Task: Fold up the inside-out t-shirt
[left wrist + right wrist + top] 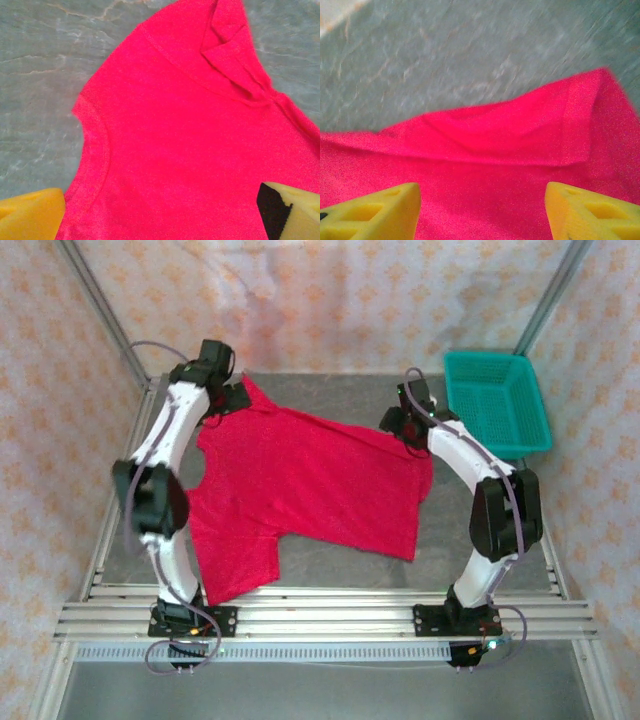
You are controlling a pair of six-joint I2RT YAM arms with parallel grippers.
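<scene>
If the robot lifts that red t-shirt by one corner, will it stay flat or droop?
Probably droop: the t-shirt shows a soft fold along its edge and a crumpled sleeve, so it looks floppy. It lies thin and flat on the table, so it is likely light. Pushing would probably bunch it.

Table (330,390): the t-shirt (310,490) lies spread on it at the centre, neck opening to the left, bottom edge to the right. One sleeve lies at the far left, the other near the front edge, just right of the left arm's base.

Basket (488,356): stands at the far right corner, apart from the t-shirt, behind and right of the right gripper (400,425).

Left gripper (228,392): over the far left sleeve. In the left wrist view a small flap of cloth lies folded on that sleeve, ahead of the fingers.

Right gripper: over the t-shirt's far right corner. There the cloth lies doubled over itself, with table surface beyond it.
</scene>
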